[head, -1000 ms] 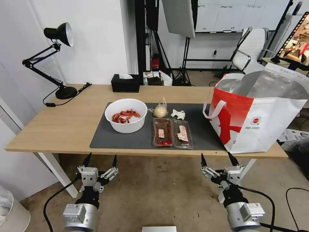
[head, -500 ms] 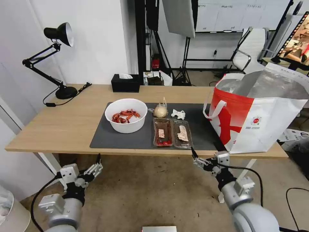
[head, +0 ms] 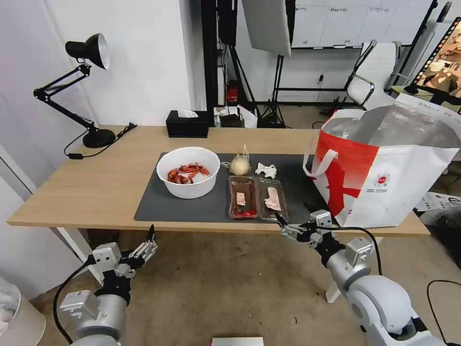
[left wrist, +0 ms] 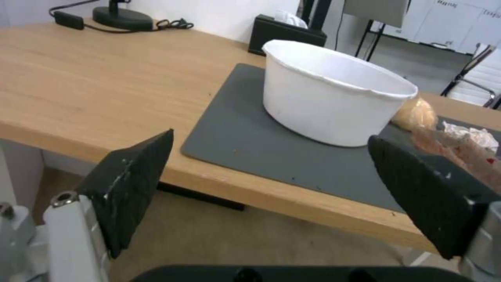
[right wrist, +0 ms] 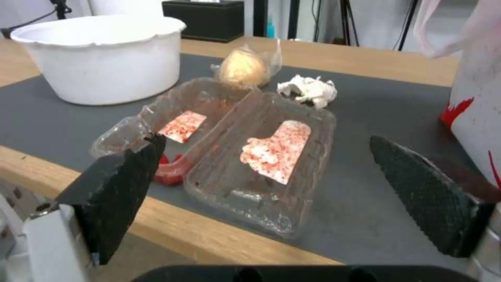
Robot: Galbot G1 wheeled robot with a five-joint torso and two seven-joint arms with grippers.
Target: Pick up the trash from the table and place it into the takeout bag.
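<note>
The table (head: 96, 187) carries a dark mat (head: 192, 206) on which the trash is laid out. The bowl (head: 188, 172) of red shells stands at the mat's left end. Just to its right lies the open tray (head: 258, 198), its two halves side by side with red-stained scraps inside, close to the table's front edge. Behind the tray, the knotted bag (head: 239, 165) and the tissue (head: 266, 169) are set near each other, close against the tray. The takeout bag (head: 384, 173) stands upright and open at the table's right end, its foil lining exposed and a white strap hanging down its red side toward the mat.

The right gripper (head: 294, 226) is held at the front edge of the table, just before the tray's right half, with its fingers spread wide; in the right wrist view the tray (right wrist: 245, 149) is framed between the two dark fingertips (right wrist: 120, 184), and nothing is gripped. The takeout bag's wall (right wrist: 477, 98) stands close beside it.

The left gripper (head: 146, 245) is held in front of the table's front edge, left of the bowl, with its fingers also spread and empty; the bowl (left wrist: 334, 94) is seen ahead of it in the left wrist view.

At the back of the table a black tissue box (head: 187, 125) and a desk lamp (head: 89, 53) are placed, well apart from the trash.
</note>
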